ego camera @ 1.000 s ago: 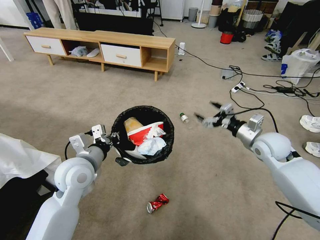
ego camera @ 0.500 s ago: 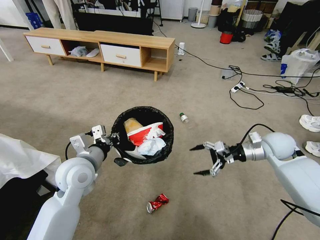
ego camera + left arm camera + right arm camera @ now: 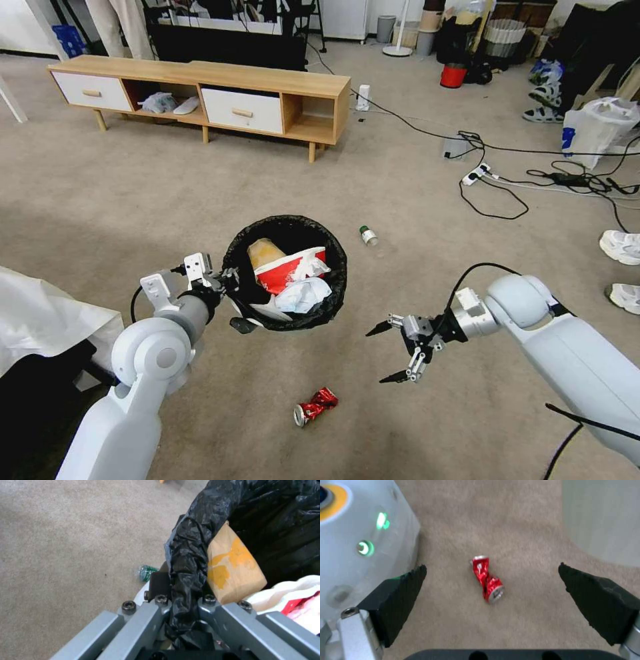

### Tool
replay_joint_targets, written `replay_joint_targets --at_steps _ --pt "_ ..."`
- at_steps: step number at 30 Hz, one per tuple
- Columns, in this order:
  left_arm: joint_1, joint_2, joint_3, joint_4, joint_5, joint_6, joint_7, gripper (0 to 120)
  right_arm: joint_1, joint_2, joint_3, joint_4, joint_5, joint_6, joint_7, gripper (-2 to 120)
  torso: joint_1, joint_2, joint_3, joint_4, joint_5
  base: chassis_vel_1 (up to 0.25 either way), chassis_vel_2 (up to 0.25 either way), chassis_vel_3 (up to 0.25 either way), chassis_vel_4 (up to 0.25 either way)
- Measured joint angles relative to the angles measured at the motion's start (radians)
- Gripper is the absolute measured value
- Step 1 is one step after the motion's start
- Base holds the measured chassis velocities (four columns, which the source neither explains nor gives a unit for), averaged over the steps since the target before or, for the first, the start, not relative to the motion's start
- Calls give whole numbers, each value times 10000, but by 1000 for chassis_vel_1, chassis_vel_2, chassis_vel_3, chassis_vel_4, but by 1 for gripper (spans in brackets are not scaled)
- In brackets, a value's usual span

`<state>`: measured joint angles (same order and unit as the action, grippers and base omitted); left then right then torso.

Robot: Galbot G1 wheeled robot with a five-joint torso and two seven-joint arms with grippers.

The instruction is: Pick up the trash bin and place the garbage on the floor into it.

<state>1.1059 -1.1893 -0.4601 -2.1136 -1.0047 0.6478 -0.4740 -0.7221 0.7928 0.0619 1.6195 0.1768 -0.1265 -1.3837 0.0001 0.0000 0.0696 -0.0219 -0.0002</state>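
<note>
Left gripper (image 3: 230,283) clenched on the bag-lined rim of the trash bin (image 3: 288,270), held above the floor (image 3: 200,180), carton and tissue inside. Right gripper (image 3: 387,353) spread wide, empty, hovering near crushed can (image 3: 315,405) on the carpet; bottle (image 3: 369,235) beyond bin

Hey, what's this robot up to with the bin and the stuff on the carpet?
It is collecting litter. The left gripper is clamped on the bagged rim of the trash bin, which already holds a carton and tissue. The right gripper hangs open above the crushed red can on the floor. A small bottle lies farther off.
</note>
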Motion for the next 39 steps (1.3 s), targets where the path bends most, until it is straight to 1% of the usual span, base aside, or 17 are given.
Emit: replay_joint_targets --at_steps 2,4,5,8,11,13,14,17,20,22,30,39 --pt "15 -41 0 5 48 -12 22 3 67 111 -320 204 -376 -364 443 100 0 0 0 0 0 0 0 0 0" --pt "17 -54 3 11 59 -15 24 3 92 153 -434 239 -470 -438 638 100 0 0 0 0 0 0 0 0 0" --pt "21 -78 18 30 91 -20 29 3 143 258 -660 258 -640 -556 989 100 0 0 0 2 1 0 0 0 0" --pt "46 -137 55 73 192 -38 60 3 273 557 -1064 120 -1013 -707 1454 100 0 -1 0 1 1 0 0 0 0" --pt "52 -156 61 78 211 -40 66 3 331 636 -1191 50 -1109 -721 1595 100 0 0 0 1 0 0 0 0 0" --pt "52 -177 63 100 238 -48 81 3 507 848 -1626 -192 -1220 -785 2117 100 0 -1 0 1 0 0 0 0 0" --pt "52 -177 63 100 238 -48 81 3 507 848 -1626 -192 -1220 -785 2117 100 0 -1 0 1 0 0 0 0 0" --pt "48 -202 44 109 255 -55 92 3 671 1190 -1999 -760 -1421 -781 2662 100 0 0 0 2 2 0 0 0 0" --pt "48 -223 43 107 259 -58 94 3 717 1283 -2147 -964 -1452 -773 2939 100 0 0 1 2 0 0 0 0 0" --pt "43 -274 56 106 291 -60 102 3 835 1494 -2463 -1357 -1528 -726 3252 100 0 -1 1 0 2 0 0 0 0" --pt "8 -426 115 185 405 -84 174 3 1047 1894 -2880 -2003 -1781 -546 3214 100 0 0 0 1 0 0 0 0 0" --pt "-70 -476 131 230 426 -93 208 3 1081 2319 -3055 -2515 -1984 -252 3118 100 0 0 1 1 0 0 0 0 0"
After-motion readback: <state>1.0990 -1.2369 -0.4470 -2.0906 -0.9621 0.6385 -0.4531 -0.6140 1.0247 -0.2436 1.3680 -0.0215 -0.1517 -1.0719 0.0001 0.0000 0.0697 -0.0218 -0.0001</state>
